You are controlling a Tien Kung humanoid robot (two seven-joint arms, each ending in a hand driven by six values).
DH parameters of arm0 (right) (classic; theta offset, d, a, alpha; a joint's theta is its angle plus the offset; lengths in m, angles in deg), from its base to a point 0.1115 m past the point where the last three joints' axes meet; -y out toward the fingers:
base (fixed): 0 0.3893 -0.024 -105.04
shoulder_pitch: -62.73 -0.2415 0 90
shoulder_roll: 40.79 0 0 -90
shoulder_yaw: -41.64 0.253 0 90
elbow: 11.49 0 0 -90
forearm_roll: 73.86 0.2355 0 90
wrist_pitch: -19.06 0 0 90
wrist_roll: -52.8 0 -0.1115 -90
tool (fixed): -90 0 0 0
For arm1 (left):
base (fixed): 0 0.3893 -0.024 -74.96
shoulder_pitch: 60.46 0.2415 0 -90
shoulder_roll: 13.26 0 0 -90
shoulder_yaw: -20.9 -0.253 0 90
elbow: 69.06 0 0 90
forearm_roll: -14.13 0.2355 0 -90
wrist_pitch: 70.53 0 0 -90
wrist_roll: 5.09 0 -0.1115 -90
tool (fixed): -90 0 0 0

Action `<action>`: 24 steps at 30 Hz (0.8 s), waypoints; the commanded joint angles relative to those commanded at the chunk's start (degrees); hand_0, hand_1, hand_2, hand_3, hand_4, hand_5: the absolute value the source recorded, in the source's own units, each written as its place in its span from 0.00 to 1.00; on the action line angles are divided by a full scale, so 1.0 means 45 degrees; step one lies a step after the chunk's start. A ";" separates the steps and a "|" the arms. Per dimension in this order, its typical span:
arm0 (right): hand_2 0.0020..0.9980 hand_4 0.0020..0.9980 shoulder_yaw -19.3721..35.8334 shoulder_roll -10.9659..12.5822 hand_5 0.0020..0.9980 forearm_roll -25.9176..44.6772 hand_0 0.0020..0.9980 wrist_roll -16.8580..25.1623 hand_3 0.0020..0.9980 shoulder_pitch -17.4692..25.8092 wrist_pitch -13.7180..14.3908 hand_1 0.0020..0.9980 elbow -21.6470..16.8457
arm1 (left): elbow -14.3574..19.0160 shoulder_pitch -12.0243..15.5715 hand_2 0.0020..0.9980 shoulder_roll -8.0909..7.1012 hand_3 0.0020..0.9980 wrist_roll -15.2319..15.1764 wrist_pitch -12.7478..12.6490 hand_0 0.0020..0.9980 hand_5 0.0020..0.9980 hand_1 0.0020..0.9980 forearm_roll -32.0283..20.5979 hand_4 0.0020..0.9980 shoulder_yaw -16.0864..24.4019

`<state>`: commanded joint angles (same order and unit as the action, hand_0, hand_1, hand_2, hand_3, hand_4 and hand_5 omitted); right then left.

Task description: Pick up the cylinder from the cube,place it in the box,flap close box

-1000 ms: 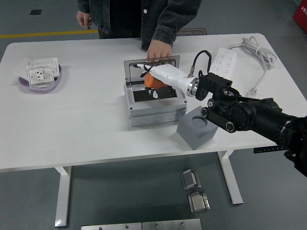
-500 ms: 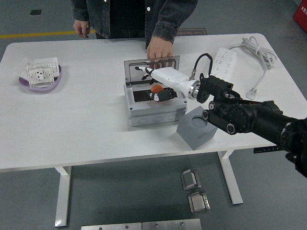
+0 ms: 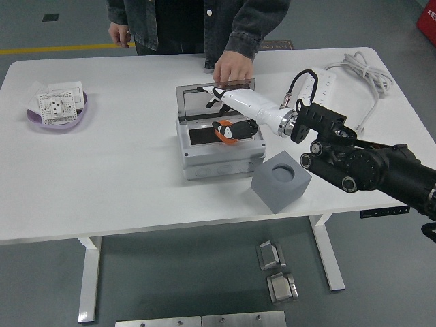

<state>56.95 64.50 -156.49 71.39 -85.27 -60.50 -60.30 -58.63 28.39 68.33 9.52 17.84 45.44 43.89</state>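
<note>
The orange cylinder [image 3: 221,133] lies inside the open grey box [image 3: 219,158], near its right side. My right hand [image 3: 228,116], white with black fingertips, reaches in from the right over the box. Its fingers are spread, and two fingertips [image 3: 231,140] stay close beside the cylinder without gripping it. The box lid [image 3: 197,99] stands upright at the back. A person's hand [image 3: 231,68] rests on the lid's top edge. The grey cube [image 3: 281,180], with a round hollow in its top, stands right of the box, in front of my forearm. My left arm is out of view.
A purple dish [image 3: 41,121] with white socket plates sits at the far left. A white power strip [image 3: 315,85] and its cable [image 3: 371,82] lie at the back right. The person stands at the far side of the table.
My right hand lowered the cylinder into the box, opened its fingers and drew back a little to the right. The cylinder stayed in the box. The person's hand stayed on the lid.
</note>
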 joint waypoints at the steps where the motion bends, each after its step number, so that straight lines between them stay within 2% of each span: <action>1: 0.74 0.72 0.0248 0.0175 0.18 -0.0162 0.61 -0.0076 1.00 0.0037 -0.0062 0.55 -0.0320 | 0.0001 0.0009 0.56 0.0004 0.69 -0.0009 -0.0006 0.69 0.21 0.72 -0.0040 0.55 -0.0020; 4: 0.75 0.73 0.1058 0.0643 0.18 -0.0459 0.61 -0.0271 1.00 0.0110 -0.0228 0.56 -0.1312 | 0.0005 0.0041 0.56 0.0006 0.69 -0.0018 -0.0020 0.69 0.21 0.72 -0.0112 0.55 -0.0033; 7: 0.75 0.73 0.1783 0.0856 0.18 -0.0594 0.61 -0.0377 1.00 0.0035 -0.0339 0.56 -0.2107 | 0.0010 0.0065 0.56 -0.0001 0.69 -0.0010 -0.0025 0.69 0.21 0.72 -0.0120 0.55 -0.0008; 8: 0.75 0.75 0.2043 0.0891 0.21 -0.0631 0.61 -0.0410 1.00 -0.0040 -0.0385 0.55 -0.2310 | 0.0011 0.0069 0.56 -0.0007 0.68 -0.0004 -0.0027 0.68 0.21 0.72 -0.0110 0.55 0.0010; 11: 0.75 0.75 0.2403 0.0874 0.21 -0.0638 0.61 -0.0483 1.00 -0.0304 -0.0516 0.55 -0.2288 | 0.0020 0.0067 0.56 -0.0028 0.68 -0.0003 -0.0032 0.68 0.21 0.72 -0.0137 0.55 0.0004; 13: 0.75 0.75 0.2469 0.0763 0.21 -0.0563 0.61 -0.0547 1.00 -0.0563 -0.0653 0.55 -0.1941 | 0.0025 0.0058 0.56 -0.0048 0.68 0.0003 -0.0035 0.68 0.21 0.72 -0.0140 0.55 0.0011; 14: 0.76 0.80 0.2454 0.0679 0.30 -0.0504 0.62 -0.0583 1.00 -0.0704 -0.0738 0.55 -0.1715 | 0.0028 0.0051 0.56 -0.0059 0.68 0.0006 -0.0036 0.68 0.20 0.72 -0.0141 0.54 0.0014; 19: 0.76 0.80 0.2168 0.0125 0.30 -0.0309 0.62 -0.0819 1.00 -0.1415 -0.1294 0.55 -0.0381 | 0.0042 0.0000 0.56 -0.0101 0.68 0.0033 -0.0030 0.68 0.20 0.72 -0.0110 0.54 0.0048; 20: 0.77 0.88 0.2022 -0.0028 0.45 -0.0206 0.66 -0.0863 1.00 -0.1581 -0.1428 0.66 -0.0076 | 0.0045 -0.0017 0.56 -0.0113 0.67 0.0032 -0.0030 0.68 0.18 0.72 -0.0117 0.51 0.0044; 24: 0.77 0.88 0.1442 -0.0553 0.45 0.0258 0.66 -0.1001 1.00 -0.2087 -0.1796 0.66 0.1121 | 0.0047 -0.0071 0.56 -0.0164 0.67 0.0060 -0.0022 0.68 0.18 0.72 -0.0035 0.51 0.0105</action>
<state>63.44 62.01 -155.33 66.88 -94.66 -68.58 -55.26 -58.42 28.08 67.59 9.79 17.74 45.29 44.36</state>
